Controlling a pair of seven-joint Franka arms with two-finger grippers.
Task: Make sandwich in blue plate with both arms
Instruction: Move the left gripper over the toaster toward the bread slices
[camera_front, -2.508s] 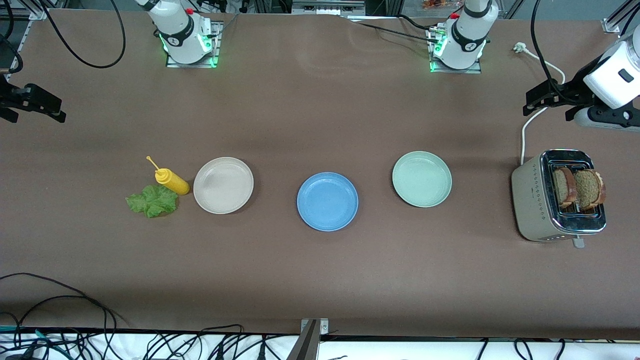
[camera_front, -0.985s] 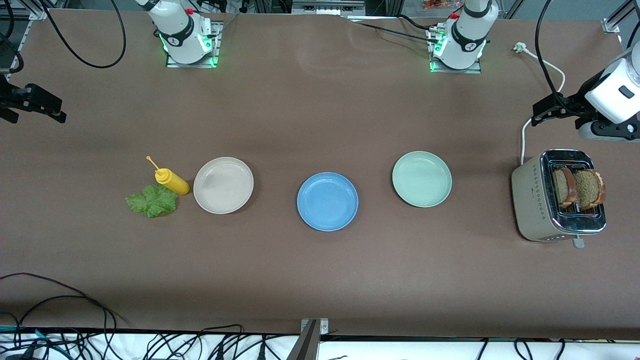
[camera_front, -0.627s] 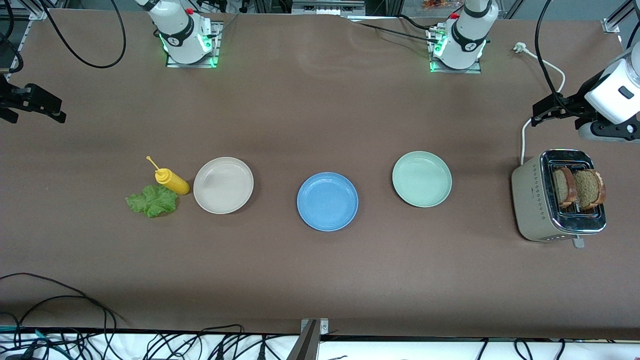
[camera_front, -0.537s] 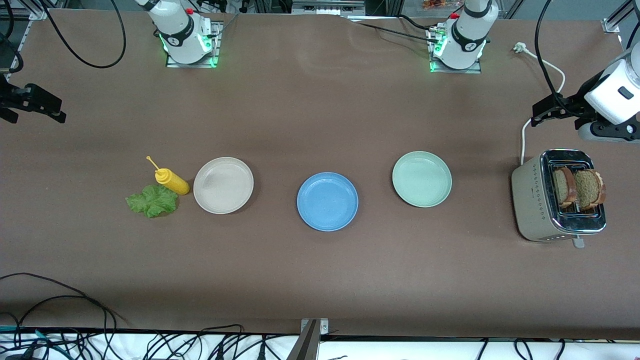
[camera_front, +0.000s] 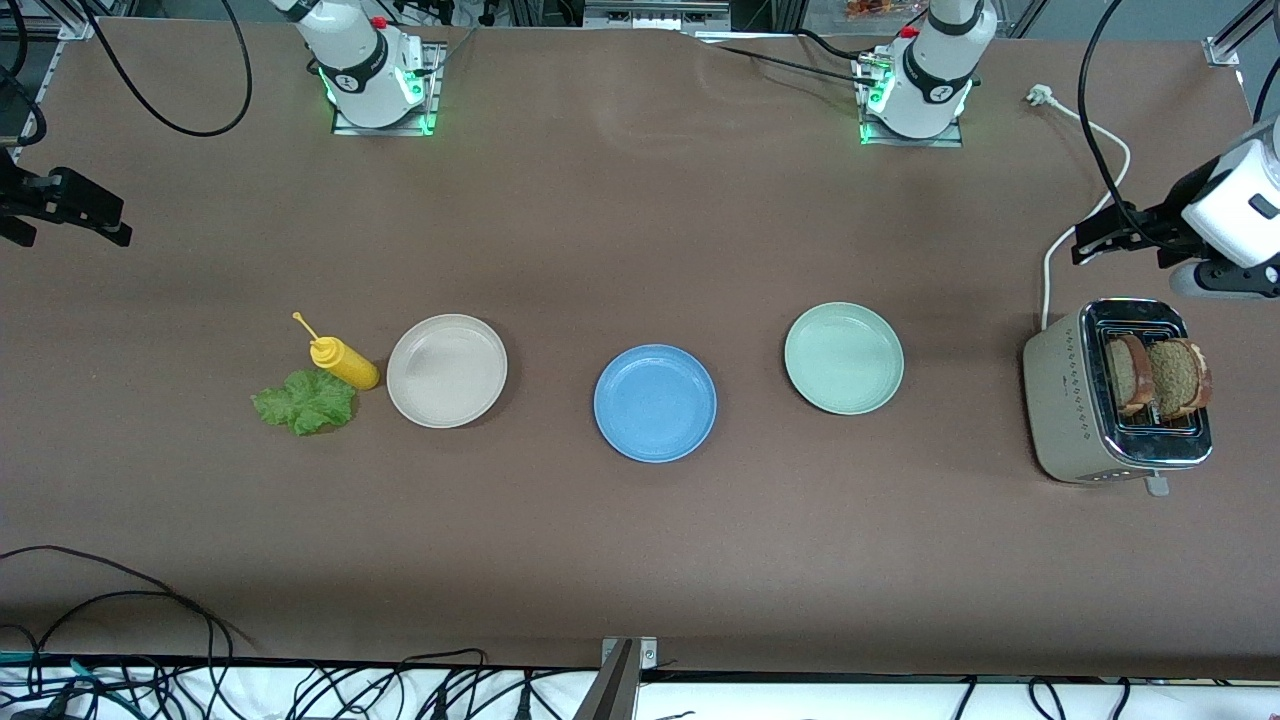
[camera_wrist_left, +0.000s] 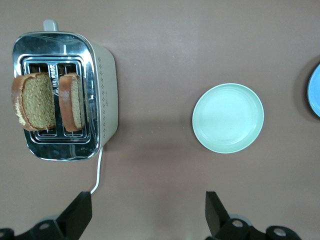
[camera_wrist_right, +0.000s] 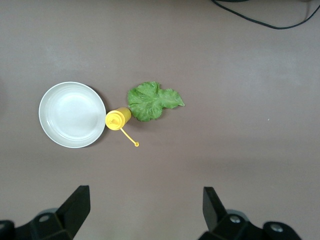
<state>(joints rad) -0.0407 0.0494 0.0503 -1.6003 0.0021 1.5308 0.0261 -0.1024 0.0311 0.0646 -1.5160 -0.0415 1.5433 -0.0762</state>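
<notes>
Left gripper (camera_wrist_left: 146, 212): only the two finger tips show in the left wrist view; the body runs off the picture's edge. In the front view part of the hand is cut by the frame's side.
Right gripper (camera_wrist_right: 142, 207): in the front view it sits at the frame's edge, partly cut off (the arm that carries it is out of frame).
Blue plate (camera_wrist_left: 315, 90): the left wrist view catches only a sliver of its rim at the edge.
Bread slices (camera_front: 1158, 377): their lower halves are hidden down in the toaster (camera_front: 1070, 400) slots.
Lettuce leaf (camera_front: 305, 401): one edge tucks beside the mustard bottle (camera_front: 343, 361); whether they touch cannot be told.
</notes>
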